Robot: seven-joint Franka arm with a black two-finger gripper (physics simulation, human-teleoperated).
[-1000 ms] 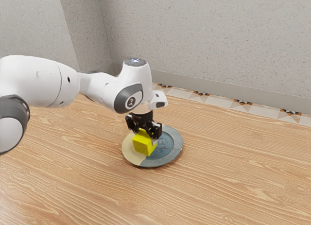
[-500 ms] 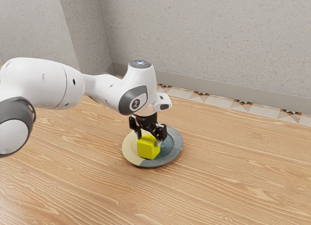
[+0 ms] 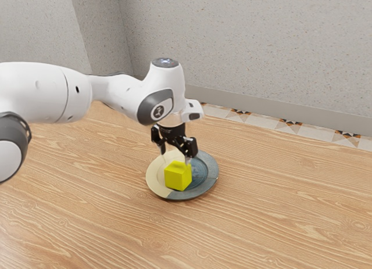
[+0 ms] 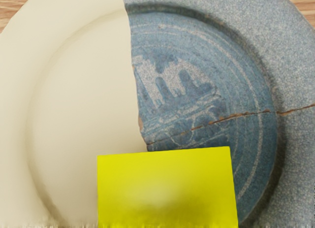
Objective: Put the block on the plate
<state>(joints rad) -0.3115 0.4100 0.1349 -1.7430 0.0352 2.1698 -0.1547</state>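
Reaching in from the left of the exterior view with a big white arm (image 3: 43, 92). Holding the black gripper (image 3: 176, 159) near the middle of the frame, just over the yellow block (image 3: 178, 176), with fingers open and spread apart. Can see the block sitting flat on the round plate (image 3: 208, 183), a bit below the middle. In the wrist view, can see a cream part and a blue part on the plate, with a brown crack (image 4: 224, 119) across the blue. Can spot the wood table (image 3: 279, 217) at top left.
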